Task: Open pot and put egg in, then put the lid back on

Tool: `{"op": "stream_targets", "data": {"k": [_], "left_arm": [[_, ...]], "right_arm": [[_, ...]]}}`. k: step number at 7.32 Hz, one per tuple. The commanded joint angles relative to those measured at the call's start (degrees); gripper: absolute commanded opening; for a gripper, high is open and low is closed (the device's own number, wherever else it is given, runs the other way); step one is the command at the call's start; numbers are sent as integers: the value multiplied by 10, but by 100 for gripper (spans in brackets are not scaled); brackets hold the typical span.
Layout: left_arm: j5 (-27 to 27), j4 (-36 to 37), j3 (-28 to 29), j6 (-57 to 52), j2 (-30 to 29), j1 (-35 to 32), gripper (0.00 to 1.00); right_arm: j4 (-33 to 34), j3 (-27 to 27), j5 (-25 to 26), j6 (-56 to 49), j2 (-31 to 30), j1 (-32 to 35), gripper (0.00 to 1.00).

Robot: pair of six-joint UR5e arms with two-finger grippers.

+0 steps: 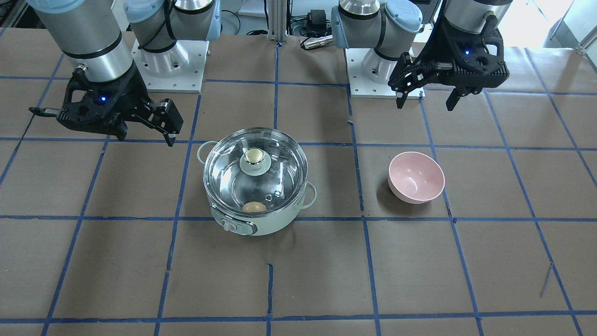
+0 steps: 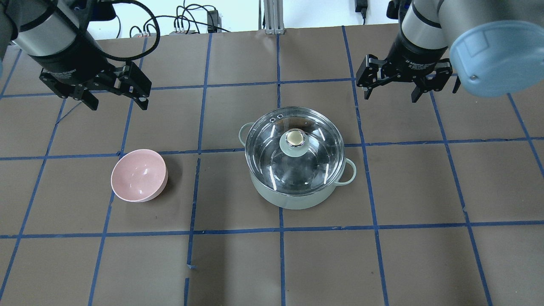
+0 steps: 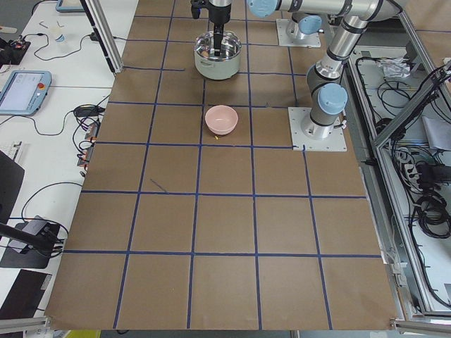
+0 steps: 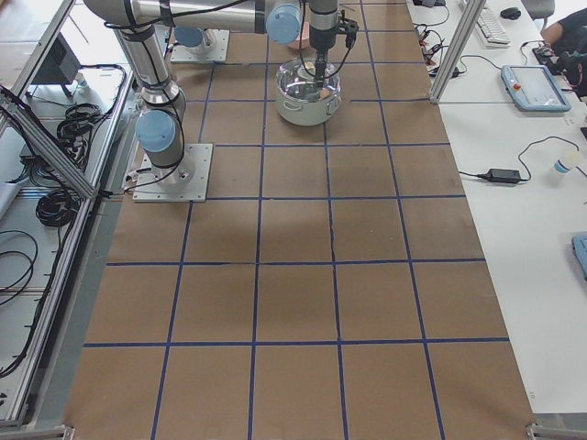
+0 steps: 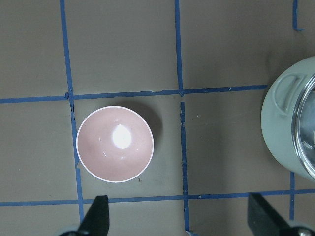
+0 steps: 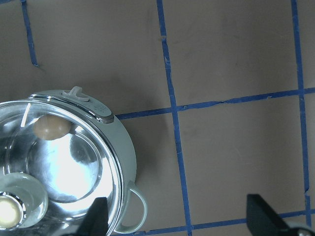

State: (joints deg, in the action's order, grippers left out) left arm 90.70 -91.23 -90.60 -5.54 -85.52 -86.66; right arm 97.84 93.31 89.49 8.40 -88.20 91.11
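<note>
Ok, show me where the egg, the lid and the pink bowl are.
egg [image 1: 254, 206]: front-facing view, its shell through the glass.
lid [image 2: 294, 138]: overhead view, its beige knob.
pink bowl [image 5: 115, 143]: left wrist view, its inside.

Blue-gridded brown table [image 2: 382, 263] under pot [image 2: 293, 200], pink bowl [image 2: 138, 174]

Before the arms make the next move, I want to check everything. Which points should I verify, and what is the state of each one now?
1. Egg lies inside the pot: ok.
2. Lid is on the pot, knob up: ok.
3. Lid sits flush all around the rim: cannot tell.
4. Left claw is open and empty: ok.
5. Right claw is open and empty: ok.
6. Both claws hang apart from the pot and from the bowl: ok.
</note>
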Motion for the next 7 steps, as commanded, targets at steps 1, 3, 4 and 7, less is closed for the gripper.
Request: {"op": "stream_targets", "data": {"k": [1,3,4,7], "left_arm": [[0,0,0,0,0,0,100],[1,0,1,0,0,0,100],[1,0,1,0,0,0,100],[0,0,0,0,0,-1,100]], "right_arm": [[-5,-1,1,0,0,0,100],[-11,-1,0,0,-1,0,100],[-12,-1,0,0,-1,2,100],[-13,-1,0,0,-1,0,100]]}}
